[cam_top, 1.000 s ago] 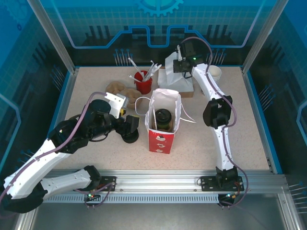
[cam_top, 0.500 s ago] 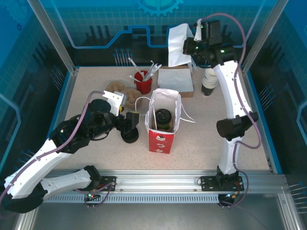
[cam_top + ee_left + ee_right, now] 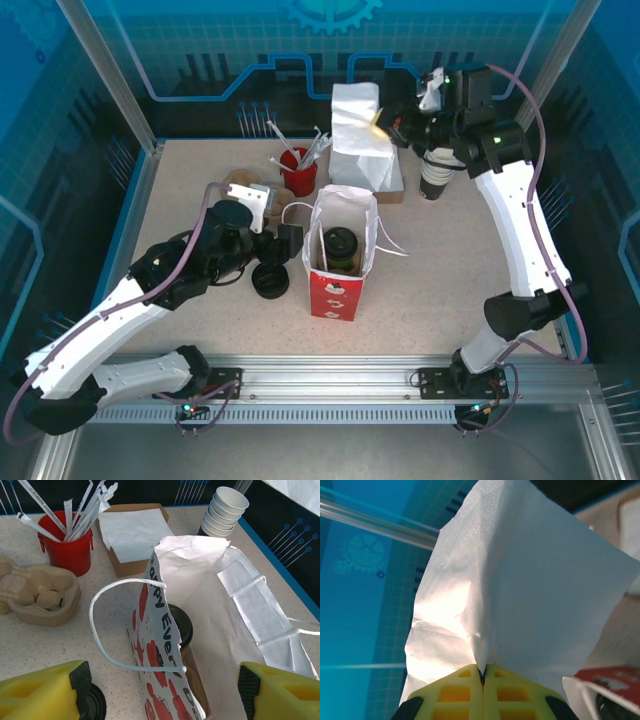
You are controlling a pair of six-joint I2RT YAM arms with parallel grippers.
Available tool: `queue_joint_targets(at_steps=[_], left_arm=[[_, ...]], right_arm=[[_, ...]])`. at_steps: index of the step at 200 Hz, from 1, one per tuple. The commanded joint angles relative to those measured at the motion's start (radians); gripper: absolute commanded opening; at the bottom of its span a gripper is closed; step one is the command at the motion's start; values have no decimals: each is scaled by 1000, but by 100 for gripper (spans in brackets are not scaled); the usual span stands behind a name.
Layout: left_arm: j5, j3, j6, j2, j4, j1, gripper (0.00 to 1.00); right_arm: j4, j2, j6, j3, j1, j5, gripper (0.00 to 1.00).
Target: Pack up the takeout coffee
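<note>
Your right gripper (image 3: 482, 672) pinches a napkin (image 3: 358, 130) aloft by the table's (image 3: 450, 280) far edge, while your left gripper (image 3: 162, 682) gapes beside the bag (image 3: 338, 270) already holding the coffee (image 3: 340, 245), so next lower that napkin into its mouth.

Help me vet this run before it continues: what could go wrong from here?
The right gripper pinches the napkin by one edge. Hanging limp, it could catch the rim of the paper bag rather than drop beside the takeout coffee.
The open left gripper sits close to the handle loop. Moving off could snag it and topple the paper bag.
</note>
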Motion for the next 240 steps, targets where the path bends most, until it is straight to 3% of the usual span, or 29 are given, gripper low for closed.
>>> queue_joint_targets(at_steps=[1,50,106,175,240], left_arm=[[16,-20,-63,19,67,-1,79],[-7,-65,-126,36,121,-1,77],[-77,-96,-143,52,142,0,76],[-100,-115,-140,72,154,1,76],[-92,-119,-141,73,136,9,76]], right_arm=[[101,-83,132,-46,56,-48,0],[264,-230,229,-304,191,38,0],[295,-322,187,-459,315,190,0],[344,-457,194,-747,347,340,0],[322,-453,172,-844,355,364,0]])
